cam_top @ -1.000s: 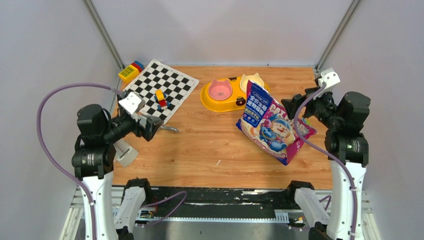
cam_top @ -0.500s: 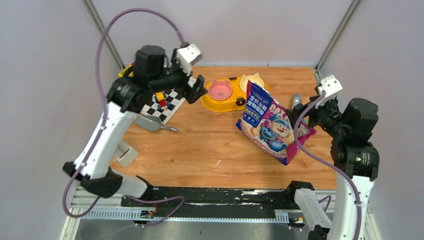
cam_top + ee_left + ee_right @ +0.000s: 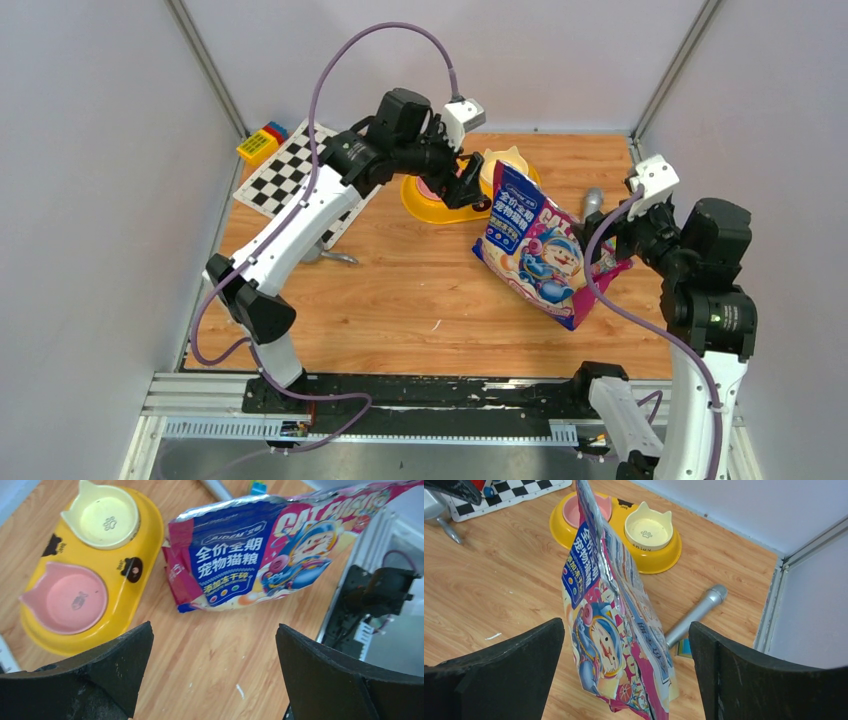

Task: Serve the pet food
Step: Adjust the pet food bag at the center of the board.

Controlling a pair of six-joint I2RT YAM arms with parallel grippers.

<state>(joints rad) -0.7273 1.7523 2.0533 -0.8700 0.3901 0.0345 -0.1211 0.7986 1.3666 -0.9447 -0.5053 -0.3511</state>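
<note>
Left gripper [image 3: 214,635] and right gripper [image 3: 624,630], both open and empty, face the pet-food bag [image 3: 240,560] ahead; its top edge is probably best pinched squarely, lest it topple.

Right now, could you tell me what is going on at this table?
Both arms are at the pet food bag, which stands on the table, but neither holds it. The right gripper is open and aimed at the bag's edge, its fingers clear of it. The left gripper hovers open above the table, looking down on the bag and the yellow feeder. Its pink bowl and cream bowl are empty and no kibble is in view, so nothing is served yet.
</note>
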